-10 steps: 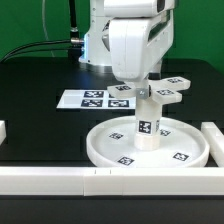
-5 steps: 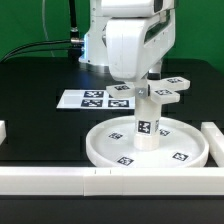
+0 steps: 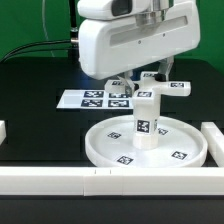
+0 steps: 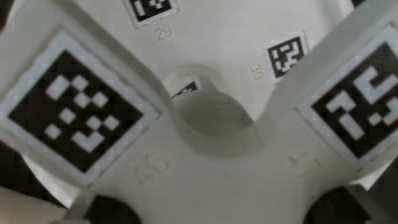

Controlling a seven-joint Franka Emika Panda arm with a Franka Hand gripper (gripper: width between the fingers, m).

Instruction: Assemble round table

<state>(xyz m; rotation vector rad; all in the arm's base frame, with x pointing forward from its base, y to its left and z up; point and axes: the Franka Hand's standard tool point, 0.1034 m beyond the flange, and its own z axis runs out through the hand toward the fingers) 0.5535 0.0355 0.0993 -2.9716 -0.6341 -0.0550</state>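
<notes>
Although the round disc (image 3: pixel 150 145) sits low and centre-right in the exterior frame on the black surface (image 3: pixel 40 115), with the short cylinder leg (image 3: pixel 145 123) standing upright at its middle, I judge the table only partly built. The cross-shaped piece (image 3: pixel 160 90) appears at the top of the leg, just under the arm, with one tagged arm reaching toward the exterior view's right; whether it is seated, part threaded or merely resting on the leg I cannot tell. By my reading, what is left is to finish fixing that piece down and let go. The hand (image 3: pixel 150 78) is mostly hidden behind the big white wrist housing that fills the upper middle of the exterior frame; it seems closed around the cross-shaped piece, but the contact itself is out of sight. The wrist view shows two tagged arms of the cross close up around a round hollow at the hub (image 4: pixel 210 108), blurred, with dark shapes in the lower corners that may be fingers. The marker board (image 3: pixel 95 98) lies behind the disc at centre-left, partly covered. White border blocks (image 3: pixel 45 178) line the bottom edge.
</notes>
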